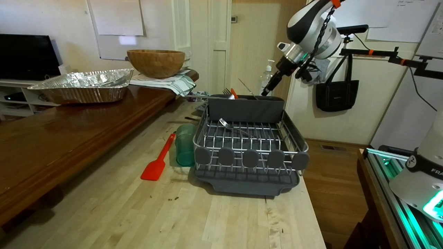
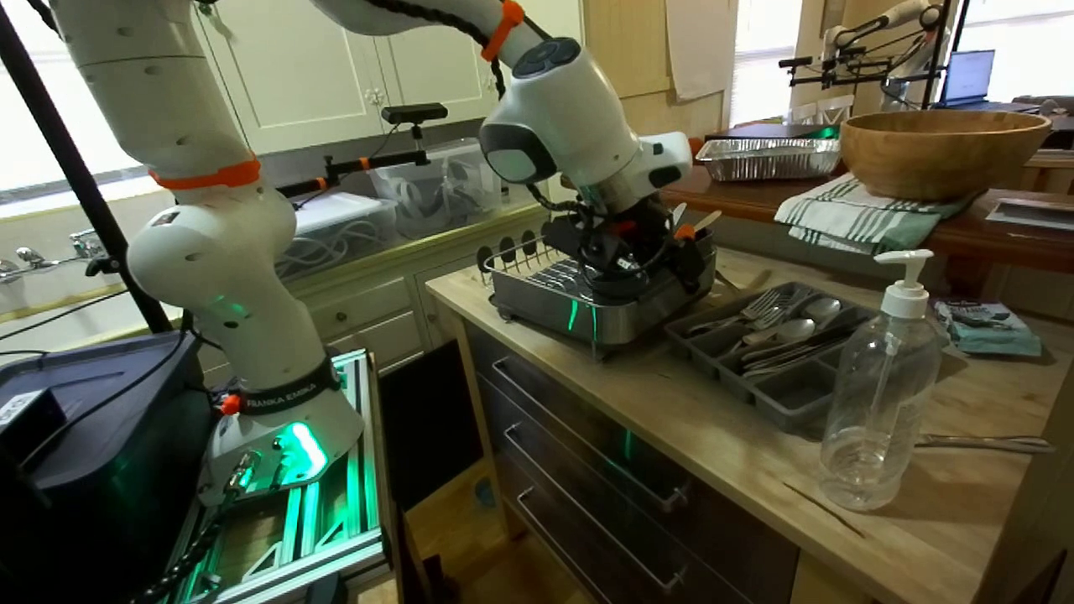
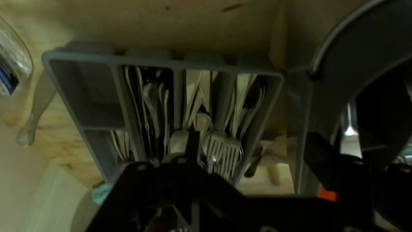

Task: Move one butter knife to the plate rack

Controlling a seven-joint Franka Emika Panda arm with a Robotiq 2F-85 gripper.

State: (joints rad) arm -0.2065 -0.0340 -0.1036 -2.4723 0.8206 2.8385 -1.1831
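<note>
We judge release done: gripper (image 3: 253,137) jaws apart, likely butter knife (image 1: 247,89) tilted in the plate rack (image 1: 250,158). Next we'd lift clear.

The arm (image 2: 197,239) is white and rounded, with dark inlays (image 2: 513,153), orange bands (image 2: 210,175) and a black braided cable (image 1: 324,28). FRANKA EMIKA is lettered white on its black collar (image 2: 289,393); the base (image 2: 264,432) glows green. The gripper (image 3: 252,141) is black.

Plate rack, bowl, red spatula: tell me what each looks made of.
Plate rack: apparently metal where thin and glinting, likely moulded plastic where matte grey.
Bowl: probably wood, satin; brown grain shows.
Spatula: smooth, evenly red; perhaps silicone, perhaps plastic.
</note>
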